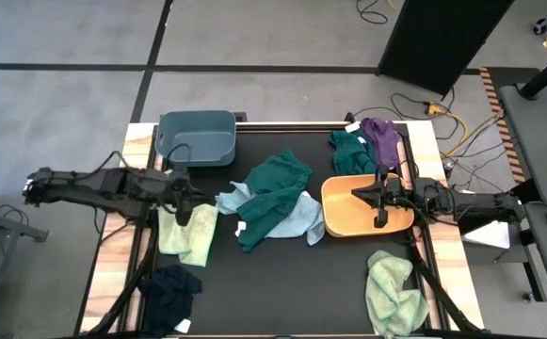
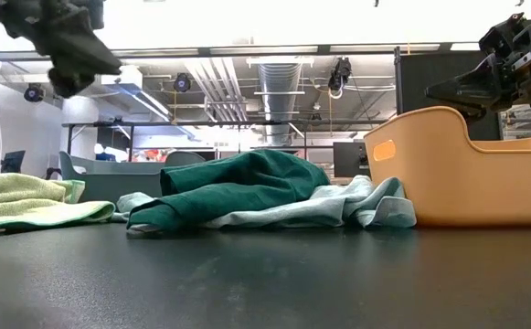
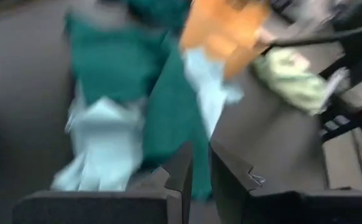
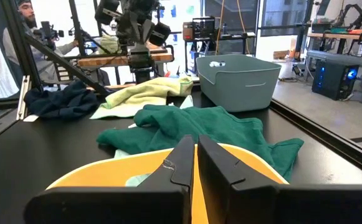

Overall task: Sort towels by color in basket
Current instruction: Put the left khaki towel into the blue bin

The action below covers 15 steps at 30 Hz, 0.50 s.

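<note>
The orange basket (image 1: 341,218) sits right of the table's middle and serves as the landmark here. The right gripper (image 1: 379,195) hangs over its far half, fingers pressed together with nothing between them, as the right wrist view shows. The basket is empty; the scrap of pale cloth in the right wrist view is the light blue towel outside, seen through the handle hole.

Just left of the basket lies a heap: a dark green towel (image 1: 275,193) draped over a light blue towel (image 1: 297,218), whose edge touches the basket's left wall. Farther left, a pale green towel (image 1: 188,231) lies flat, and the left gripper (image 1: 181,200) hovers just above its far edge, fingers clenched and empty. A navy towel (image 1: 169,287) rests well to the left and nearer the front edge. A second pale green towel (image 1: 393,287) sits just in front of the basket. Behind the basket, a dark green towel (image 1: 350,151) and a purple towel (image 1: 380,136) lie touching each other. A grey basket (image 1: 198,137) stands well to the left at the back.

The step in hand looks like picking the next towel. To do it well, the left gripper should open before lowering, pinch a raised fold rather than a flat edge, and lift clear so the cloth does not drag its neighbours. In the heap, the dark green towel should go first, since it covers the blue one.
</note>
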{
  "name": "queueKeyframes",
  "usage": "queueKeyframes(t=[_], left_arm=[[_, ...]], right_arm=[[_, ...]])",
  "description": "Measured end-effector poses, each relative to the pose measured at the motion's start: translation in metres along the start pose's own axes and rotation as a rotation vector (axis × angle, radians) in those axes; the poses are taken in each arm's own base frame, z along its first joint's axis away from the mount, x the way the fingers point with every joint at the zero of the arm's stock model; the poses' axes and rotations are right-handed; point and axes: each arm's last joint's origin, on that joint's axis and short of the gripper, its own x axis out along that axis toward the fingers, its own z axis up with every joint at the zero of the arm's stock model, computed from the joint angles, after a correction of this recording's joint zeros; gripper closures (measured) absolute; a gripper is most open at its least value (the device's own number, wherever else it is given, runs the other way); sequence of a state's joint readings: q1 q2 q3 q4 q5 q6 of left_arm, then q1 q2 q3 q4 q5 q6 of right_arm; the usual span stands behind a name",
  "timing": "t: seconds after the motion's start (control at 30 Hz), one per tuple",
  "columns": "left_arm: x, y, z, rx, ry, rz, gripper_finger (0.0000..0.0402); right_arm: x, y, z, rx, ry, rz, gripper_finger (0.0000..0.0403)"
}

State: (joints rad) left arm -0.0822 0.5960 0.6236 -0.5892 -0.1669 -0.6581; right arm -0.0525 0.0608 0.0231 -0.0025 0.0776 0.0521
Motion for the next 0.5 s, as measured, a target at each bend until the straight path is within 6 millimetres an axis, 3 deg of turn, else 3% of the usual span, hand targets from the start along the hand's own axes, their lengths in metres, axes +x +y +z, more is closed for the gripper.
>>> queueKeyframes(t=[0.17,0.37,0.5], left_arm=[[0.009,-0.014,0.011,-0.131,0.249,0.094,0.0366],[0.037,-0.028,0.014,-0.235,0.560,0.220,0.0366],[0.056,-0.029,0.009,-0.288,0.748,0.413,0.0366]], right_arm=[[0.000,0.000,0.000,0.000,0.000,0.000,0.0390],[0.000,0.000,0.000,0.000,0.000,0.000,0.0390],[0.000,0.000,0.000,0.000,-0.001,0.000,0.0390]])
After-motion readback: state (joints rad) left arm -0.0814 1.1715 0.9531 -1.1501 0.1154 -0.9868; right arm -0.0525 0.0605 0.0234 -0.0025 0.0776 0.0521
